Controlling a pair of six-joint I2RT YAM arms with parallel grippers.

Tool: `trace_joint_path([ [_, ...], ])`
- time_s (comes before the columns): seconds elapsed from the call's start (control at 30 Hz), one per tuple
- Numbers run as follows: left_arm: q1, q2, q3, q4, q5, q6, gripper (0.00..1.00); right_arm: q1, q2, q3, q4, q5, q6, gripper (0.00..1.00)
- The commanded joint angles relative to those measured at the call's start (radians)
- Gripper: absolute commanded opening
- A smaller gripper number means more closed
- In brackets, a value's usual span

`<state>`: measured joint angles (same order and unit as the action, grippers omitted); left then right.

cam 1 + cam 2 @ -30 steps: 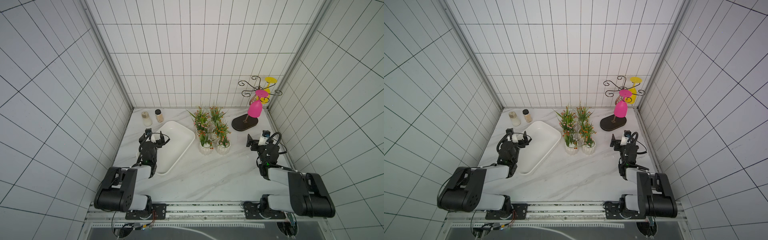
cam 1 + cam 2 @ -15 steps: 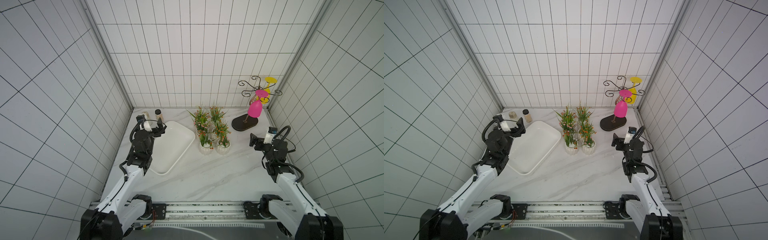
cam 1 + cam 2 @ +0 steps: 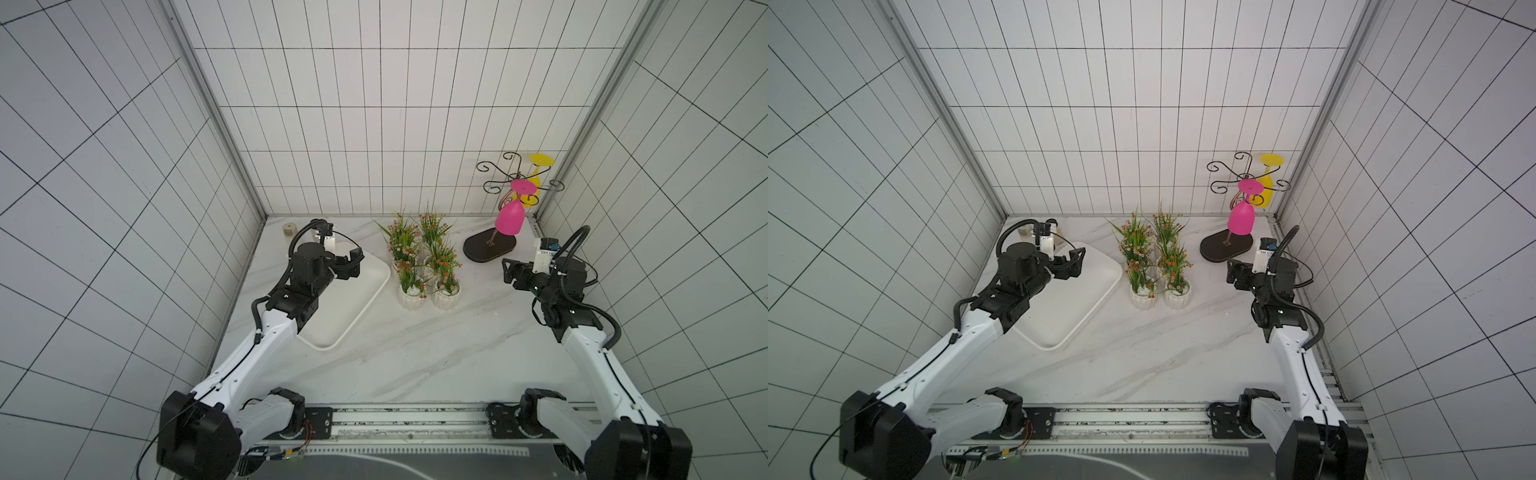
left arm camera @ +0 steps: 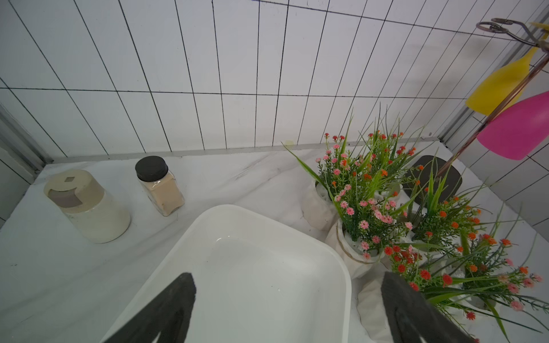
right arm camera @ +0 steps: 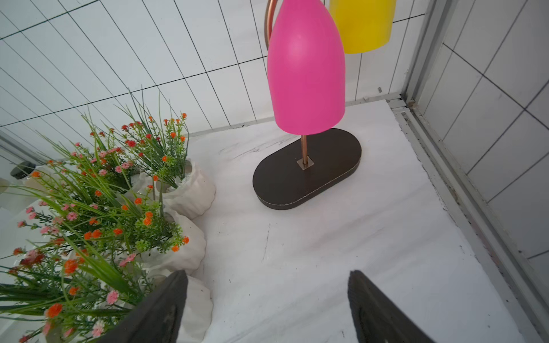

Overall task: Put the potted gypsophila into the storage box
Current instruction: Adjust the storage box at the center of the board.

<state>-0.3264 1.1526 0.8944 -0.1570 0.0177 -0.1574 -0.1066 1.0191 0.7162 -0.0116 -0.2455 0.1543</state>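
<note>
While the potted gypsophila (image 3: pixel 424 270) stands clustered on the worktop (image 3: pixel 415 357) just beside the bare storage box (image 3: pixel 353 307), the left claw (image 3: pixel 357 266) gapes wide over the box and the right claw (image 3: pixel 506 271), jaws apart, holds nothing, so reaching for one pot's ribbed body likely comes next.

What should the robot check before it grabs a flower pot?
1. Storage box has room, no pots inside: ok.
2. Potted gypsophila standing upright beside the box: ok.
3. Left hand open and empty, over the box: ok.
4. Right hand open and empty, near the pots: ok.
5. Space for fingers between the crowded pots: cannot tell.
6. Hanging pink glass apart from the right hand: ok.
</note>
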Motion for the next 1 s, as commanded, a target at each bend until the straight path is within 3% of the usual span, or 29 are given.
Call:
trace_joint_path([
  [0.0,-0.002,0.032,0.049,-0.047,0.087,0.004,0.97,-0.01,0.014,0.093,-0.016,-0.138,-0.004,0.83],
  [0.2,-0.003,0.048,0.048,-0.037,0.236,0.011,0.96,-0.009,0.003,0.036,-0.003,-0.315,-0.132,0.81],
  [0.4,-0.008,0.065,0.068,-0.087,0.327,-0.023,0.96,0.047,-0.059,-0.076,0.052,-0.274,-0.194,0.82],
  [0.67,-0.016,0.134,0.109,-0.244,0.333,-0.105,0.93,0.202,-0.111,-0.168,0.015,-0.14,-0.335,0.82],
  [0.97,-0.018,0.31,0.17,-0.402,0.305,-0.067,0.72,0.231,-0.1,-0.176,0.002,-0.141,-0.364,0.83],
])
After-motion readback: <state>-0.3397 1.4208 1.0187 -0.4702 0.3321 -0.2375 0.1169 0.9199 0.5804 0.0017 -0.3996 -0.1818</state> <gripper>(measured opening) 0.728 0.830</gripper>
